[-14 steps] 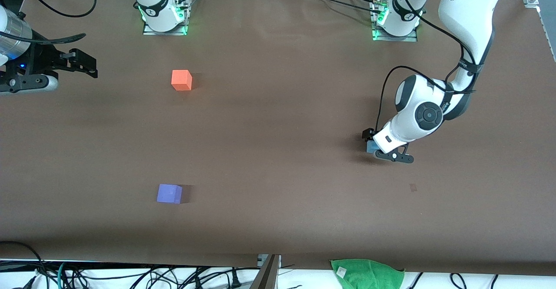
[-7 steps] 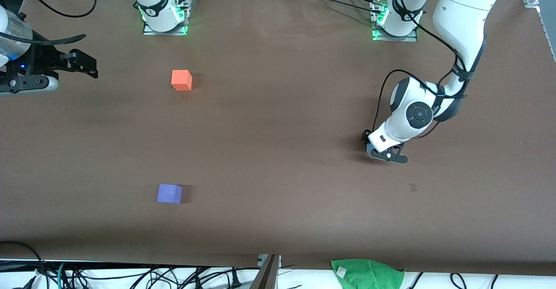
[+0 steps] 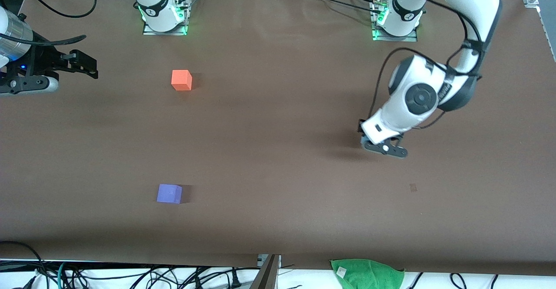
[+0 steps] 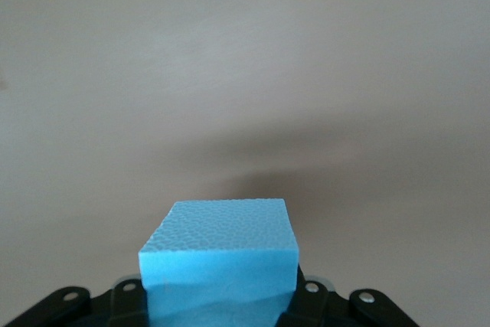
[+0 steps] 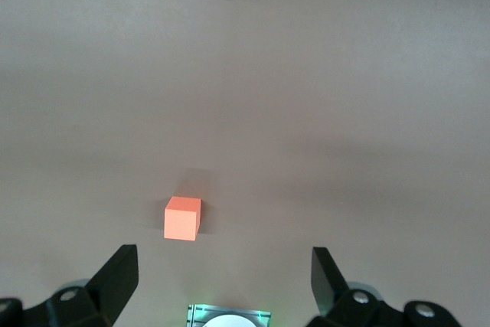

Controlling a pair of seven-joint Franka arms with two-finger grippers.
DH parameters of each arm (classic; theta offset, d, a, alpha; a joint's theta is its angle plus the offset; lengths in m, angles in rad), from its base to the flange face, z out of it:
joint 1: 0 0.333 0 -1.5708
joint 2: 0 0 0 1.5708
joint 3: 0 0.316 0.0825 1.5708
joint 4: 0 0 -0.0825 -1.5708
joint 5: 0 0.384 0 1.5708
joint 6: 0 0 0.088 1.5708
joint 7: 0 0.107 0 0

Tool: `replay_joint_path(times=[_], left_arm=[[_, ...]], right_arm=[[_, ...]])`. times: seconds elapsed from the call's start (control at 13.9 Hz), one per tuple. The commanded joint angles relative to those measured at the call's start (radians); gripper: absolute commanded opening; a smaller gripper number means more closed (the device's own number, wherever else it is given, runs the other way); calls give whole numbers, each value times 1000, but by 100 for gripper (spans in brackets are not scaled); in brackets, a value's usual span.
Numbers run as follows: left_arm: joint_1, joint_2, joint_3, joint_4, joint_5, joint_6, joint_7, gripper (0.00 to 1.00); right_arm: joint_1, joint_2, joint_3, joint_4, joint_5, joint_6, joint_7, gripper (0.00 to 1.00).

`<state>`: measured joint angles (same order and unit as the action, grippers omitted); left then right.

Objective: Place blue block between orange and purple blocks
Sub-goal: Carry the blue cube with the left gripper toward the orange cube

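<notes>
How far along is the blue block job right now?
Done: the left gripper has shut on the blue block and holds it clear of the table, toward the left arm's end. In hand: carrying it. Left: set it down between the orange block and the purple block, where the gap is bare. The right gripper waits open at its own end.

High front camera overlooks the whole table (image 3: 278, 150); right wrist camera shares its orange block (image 5: 182, 219).
</notes>
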<state>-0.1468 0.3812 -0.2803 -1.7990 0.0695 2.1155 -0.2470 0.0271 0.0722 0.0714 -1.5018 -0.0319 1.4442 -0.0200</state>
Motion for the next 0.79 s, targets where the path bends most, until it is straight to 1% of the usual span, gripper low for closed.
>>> replay_joint_path(times=[0.0,0.14,0.22,0.36,0.43,0.5,0.65,0.72], left_arm=[[-158,88,-3,142,21,-31,-206,1],[-210,157,-5,205,23,-23,-300,1],[-249,209,-5,246,21,-22,-336,2],[-373,333,6,369,20,-20,-438,3],[-405,373,6,407,20,-17,-498,13],[-427,396,7,421,21,12,-520,17],[-467,433,10,417,33,122,-531,17],[-484,455,15,415,52,148,-531,18]], right_arm=[[-6,11,-2,23,20,1,6,100],[-6,11,-1,23,20,1,6,100],[-6,11,-2,23,20,2,6,100],[-6,12,-2,22,20,2,6,100],[-7,12,-2,23,20,4,6,100],[-7,12,-2,22,20,5,6,100],[-7,12,-2,22,20,7,8,100],[-7,12,-2,22,21,7,6,100]])
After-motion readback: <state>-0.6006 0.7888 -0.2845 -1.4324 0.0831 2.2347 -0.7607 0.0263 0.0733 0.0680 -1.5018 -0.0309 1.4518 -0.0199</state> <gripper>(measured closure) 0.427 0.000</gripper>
